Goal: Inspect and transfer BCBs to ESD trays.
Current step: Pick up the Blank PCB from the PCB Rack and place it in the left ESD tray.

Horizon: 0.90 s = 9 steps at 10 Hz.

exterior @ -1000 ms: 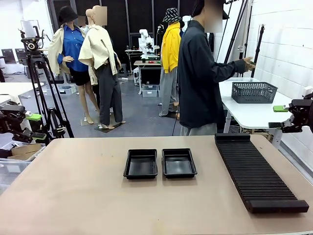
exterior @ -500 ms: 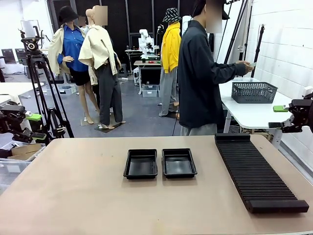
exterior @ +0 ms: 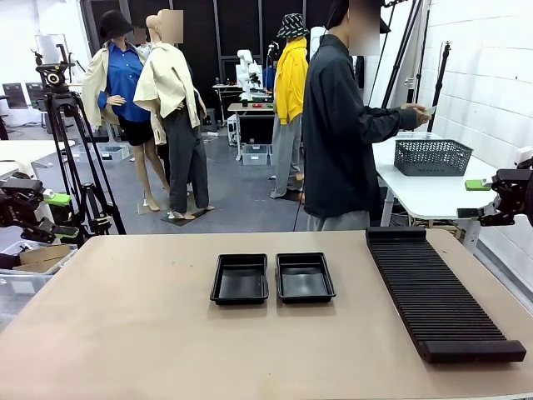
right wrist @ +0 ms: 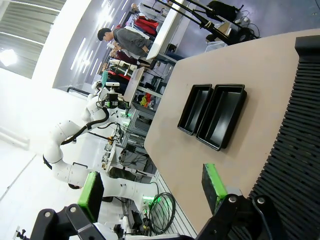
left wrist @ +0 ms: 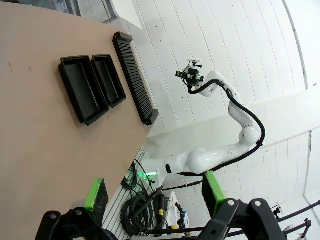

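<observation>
Both ESD trays [exterior: 240, 279] lie side by side on the surface [exterior: 125, 333], just beside the ribbed rack [exterior: 441, 304] on its left as the front view gives it, and both are empty. The left hand [exterior: 60, 215] hangs well apart from the rack, past the surface's left edge. The right hand [exterior: 473, 198] hangs near the rack's far right corner. Each has its jaws spread wide with nothing between the pads [left wrist: 95, 194]. Beyond the rack's far end a person [exterior: 337, 133] holds a small pale item over a mesh basket [exterior: 433, 156]; it is too small to identify as a BCB. A BCB is judged light, thin, stiff and fragile: grip opposite edges with little force, pads clear of components. The front view supplies the person and basket. The left wrist view supplies the open jaw gap and the right arm [left wrist: 235, 115].
</observation>
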{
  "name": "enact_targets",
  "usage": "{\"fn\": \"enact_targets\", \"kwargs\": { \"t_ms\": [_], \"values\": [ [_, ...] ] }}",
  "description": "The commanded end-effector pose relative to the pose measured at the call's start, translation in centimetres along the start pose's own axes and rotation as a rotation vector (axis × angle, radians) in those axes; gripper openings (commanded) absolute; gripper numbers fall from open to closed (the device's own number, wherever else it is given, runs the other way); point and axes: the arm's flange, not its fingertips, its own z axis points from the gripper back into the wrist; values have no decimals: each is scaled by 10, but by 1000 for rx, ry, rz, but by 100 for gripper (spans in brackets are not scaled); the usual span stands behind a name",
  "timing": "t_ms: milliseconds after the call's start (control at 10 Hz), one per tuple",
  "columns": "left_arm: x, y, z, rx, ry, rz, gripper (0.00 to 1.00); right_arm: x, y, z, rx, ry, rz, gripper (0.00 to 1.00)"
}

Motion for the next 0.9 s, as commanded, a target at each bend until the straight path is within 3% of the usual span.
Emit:
{"fn": "enact_targets", "kwargs": {
  "t_ms": [0,800],
  "values": [
    [0,0,1,6,-10,-1,100,-1,1,0,-4,8,5,100],
    [0,0,1,6,-10,-1,100,-1,1,0,-4,8,5,100]
  ]
}}
